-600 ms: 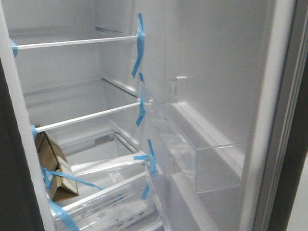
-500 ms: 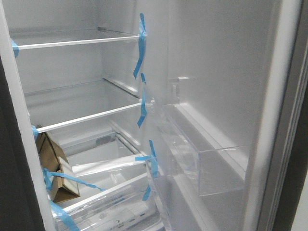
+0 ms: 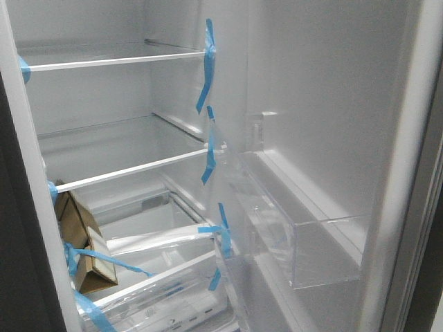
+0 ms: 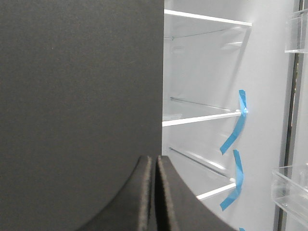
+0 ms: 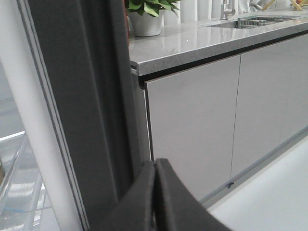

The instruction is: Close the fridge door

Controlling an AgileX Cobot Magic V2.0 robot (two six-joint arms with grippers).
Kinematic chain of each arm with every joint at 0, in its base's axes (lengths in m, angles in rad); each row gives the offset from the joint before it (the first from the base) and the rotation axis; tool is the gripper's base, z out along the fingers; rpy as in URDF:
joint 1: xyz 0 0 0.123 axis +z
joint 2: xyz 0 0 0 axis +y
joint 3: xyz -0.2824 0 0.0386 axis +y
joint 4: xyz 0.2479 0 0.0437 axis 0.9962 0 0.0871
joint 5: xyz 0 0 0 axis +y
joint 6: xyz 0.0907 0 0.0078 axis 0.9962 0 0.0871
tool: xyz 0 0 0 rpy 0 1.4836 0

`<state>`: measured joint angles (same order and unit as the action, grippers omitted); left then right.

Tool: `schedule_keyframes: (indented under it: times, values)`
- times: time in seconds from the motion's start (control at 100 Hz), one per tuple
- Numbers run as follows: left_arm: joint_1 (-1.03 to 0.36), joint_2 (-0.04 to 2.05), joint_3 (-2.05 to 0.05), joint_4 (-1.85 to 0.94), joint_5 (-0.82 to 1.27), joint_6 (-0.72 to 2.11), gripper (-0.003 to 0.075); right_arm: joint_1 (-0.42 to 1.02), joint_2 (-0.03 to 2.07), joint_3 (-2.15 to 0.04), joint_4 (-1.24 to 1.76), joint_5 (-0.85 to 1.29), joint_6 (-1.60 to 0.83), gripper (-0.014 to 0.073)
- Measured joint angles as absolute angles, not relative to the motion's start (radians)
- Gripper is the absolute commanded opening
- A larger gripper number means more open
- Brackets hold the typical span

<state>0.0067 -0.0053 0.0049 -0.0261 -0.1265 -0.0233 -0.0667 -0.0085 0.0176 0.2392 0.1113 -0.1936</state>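
Observation:
The fridge door (image 3: 325, 104) stands open on the right of the front view, showing its white inner lining and a clear shelf bin (image 3: 311, 242). In the right wrist view its dark grey edge (image 5: 82, 96) rises beside the white lining (image 5: 24, 120). My right gripper (image 5: 155, 166) is shut and empty, close to that dark edge. My left gripper (image 4: 156, 163) is shut and empty, in front of a flat dark grey panel (image 4: 77, 96) beside the open compartment. The door's bins (image 4: 288, 187) show there too. Neither gripper shows in the front view.
Inside the fridge are glass shelves (image 3: 124, 169), clear drawers (image 3: 166, 277), brown cardboard boxes (image 3: 83, 242) and blue tape strips (image 3: 208, 62). Light grey cabinet fronts (image 5: 192, 120) stand under a countertop (image 5: 192, 43) with a potted plant (image 5: 147, 14).
In the front view the whole fridge interior and the door's bin have slid slightly to the right and down in the picture. Nothing was grasped or released.

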Motion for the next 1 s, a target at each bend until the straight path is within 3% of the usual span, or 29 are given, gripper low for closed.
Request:
schedule_keyframes:
  times: [0.87, 1.0]
  values:
    - [0.007, -0.005, 0.005, -0.026, -0.126, -0.023, -0.002, -0.067, -0.009, 0.018, 0.315, 0.071, -0.194, -0.0046]
    - [0.007, -0.005, 0.005, -0.026, -0.126, -0.023, -0.002, -0.067, 0.057, -0.076, 0.344, 0.075, -0.194, -0.0046]
